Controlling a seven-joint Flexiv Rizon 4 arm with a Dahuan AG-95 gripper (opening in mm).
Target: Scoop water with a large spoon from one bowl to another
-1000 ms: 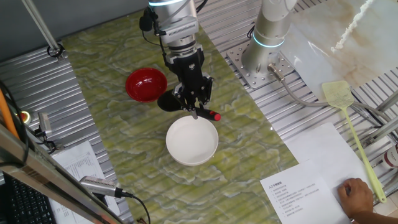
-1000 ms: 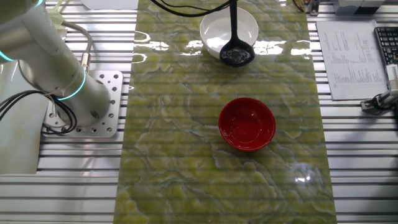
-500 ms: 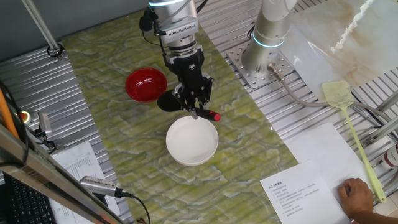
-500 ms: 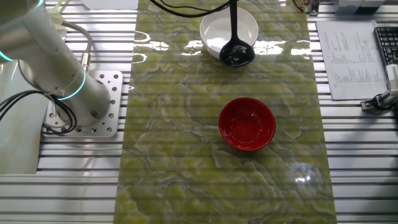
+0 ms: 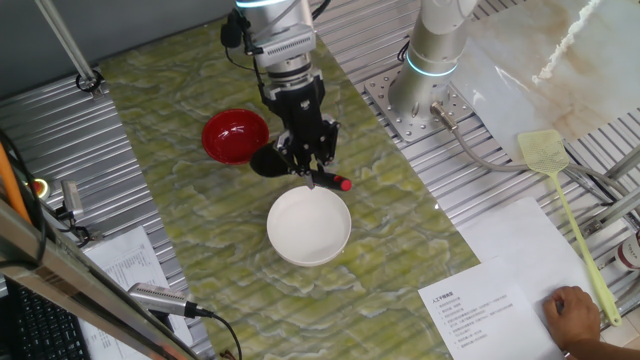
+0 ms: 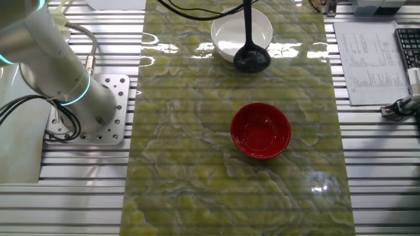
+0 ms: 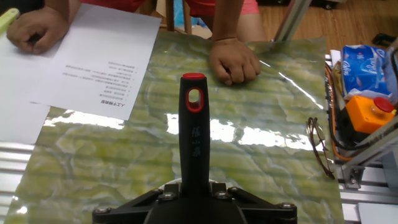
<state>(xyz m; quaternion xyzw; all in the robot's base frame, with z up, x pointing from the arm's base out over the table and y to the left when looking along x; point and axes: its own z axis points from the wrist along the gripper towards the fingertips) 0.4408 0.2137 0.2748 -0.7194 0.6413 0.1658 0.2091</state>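
My gripper [image 5: 311, 160] is shut on the thin black handle of the large spoon [image 5: 268, 161] and holds it slanted above the mat. The spoon's round black head hangs between the red bowl [image 5: 235, 135] and the white bowl [image 5: 309, 226], and its red tip [image 5: 343, 184] points over the white bowl's rim. In the other fixed view the head [image 6: 251, 59] sits just off the white bowl [image 6: 226, 27], well short of the red bowl [image 6: 260, 130]. The hand view shows the handle [image 7: 194, 137] rising from between the fingers. I cannot make out the water in either bowl or in the spoon.
A yellow-green fly swatter [image 5: 560, 190] lies on the right beside paper sheets [image 5: 500, 290] and a person's hand [image 5: 575, 310]. The arm's base [image 5: 425, 95] stands beside the mat. An orange box with a red button [image 7: 367, 115] sits at the mat's edge.
The gripper and the spoon have shifted slightly toward the red bowl. The bowls have not moved.
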